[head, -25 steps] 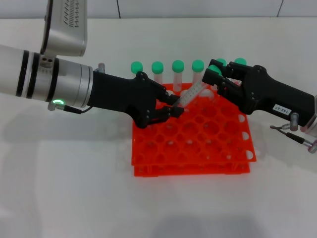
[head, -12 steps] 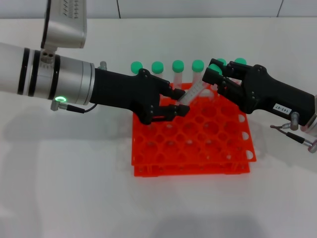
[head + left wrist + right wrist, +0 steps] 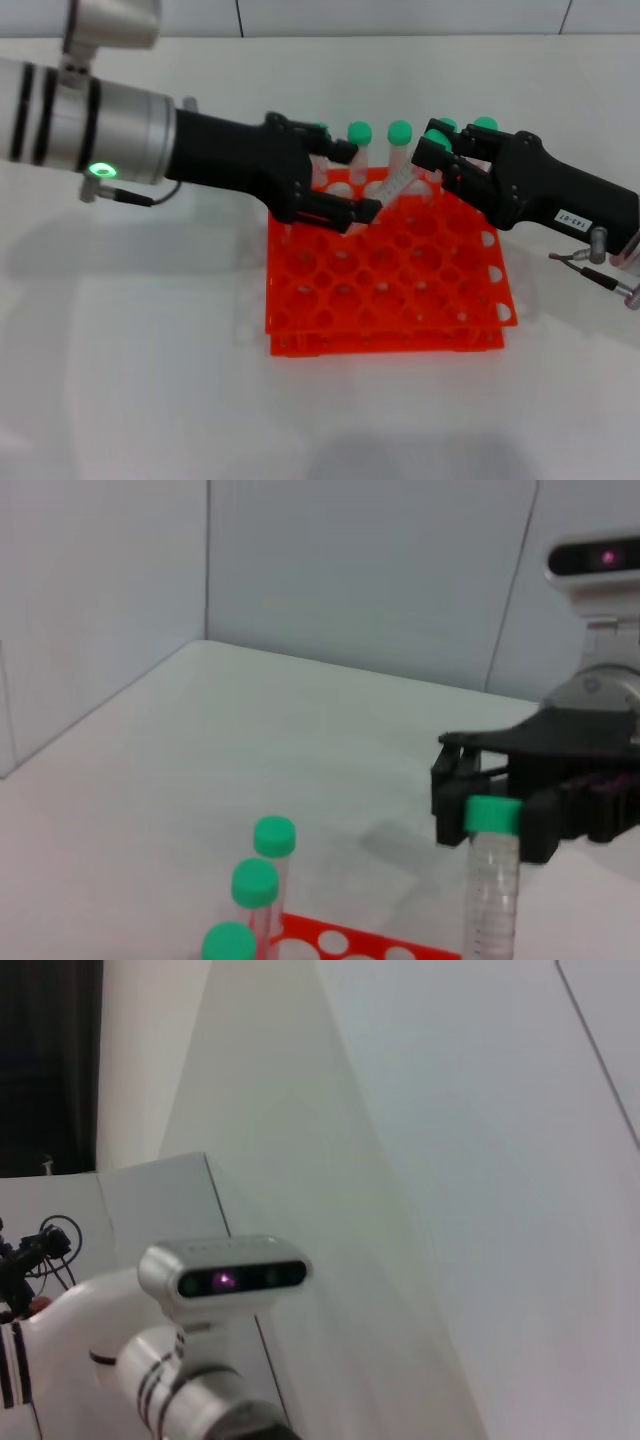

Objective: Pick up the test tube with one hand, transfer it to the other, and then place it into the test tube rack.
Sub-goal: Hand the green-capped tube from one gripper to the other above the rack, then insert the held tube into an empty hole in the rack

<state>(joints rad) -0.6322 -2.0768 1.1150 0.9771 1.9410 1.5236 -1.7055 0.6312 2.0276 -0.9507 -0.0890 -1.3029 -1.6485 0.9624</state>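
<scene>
Note that the test tube [image 3: 398,186] hangs tilted over the test tube rack [image 3: 400,290], its green cap clamped by the right gripper [image 3: 437,160] and its lower end toward the left gripper [image 3: 352,185], whose fingers look parted around nothing.

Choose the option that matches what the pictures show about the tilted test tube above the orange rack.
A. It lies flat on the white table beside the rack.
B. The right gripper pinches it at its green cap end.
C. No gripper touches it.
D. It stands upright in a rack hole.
B: the right gripper is closed around the green-capped end of the test tube, which slants above the test tube rack; the left wrist view shows the same clamp.
</scene>
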